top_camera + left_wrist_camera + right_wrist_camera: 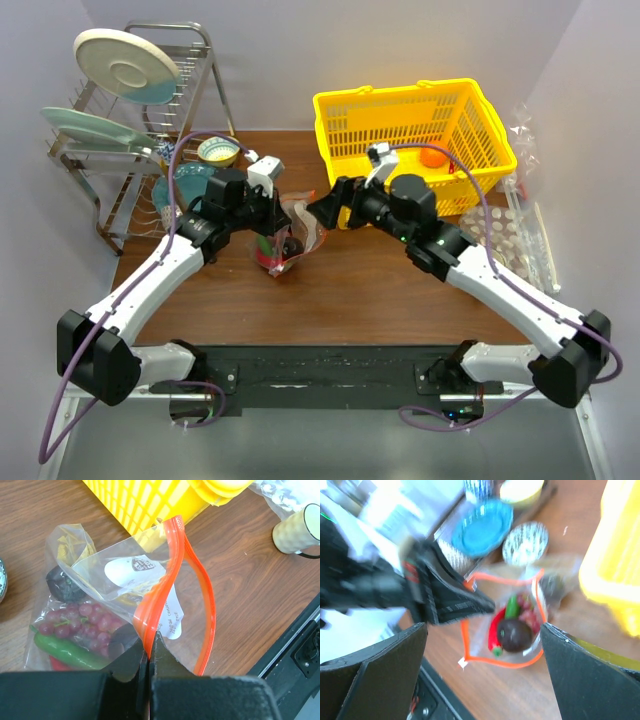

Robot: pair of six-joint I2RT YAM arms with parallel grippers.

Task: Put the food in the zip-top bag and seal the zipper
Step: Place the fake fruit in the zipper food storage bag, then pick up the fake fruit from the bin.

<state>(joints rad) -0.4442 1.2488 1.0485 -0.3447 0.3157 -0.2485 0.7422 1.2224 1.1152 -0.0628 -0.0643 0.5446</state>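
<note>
Zip-top bag (100, 560) on table (380, 290), mid-width, far half, just beside yellow basket's (345, 135) near-left corner. Mouth gaping. Inside: grapes (80, 620), green vegetable (65, 650), dark round fruit (515, 635), red pepper-like piece (495, 635). White label (132, 570) on bag wall. Left gripper (150, 647) pressed together, pinching zipper (162, 580) on one lip; other lip bows free. Right gripper (325, 207) fingers (375, 675) spread wide above mouth, holding nothing; view blurred. Orange (432, 157) in basket, far-right part.
</note>
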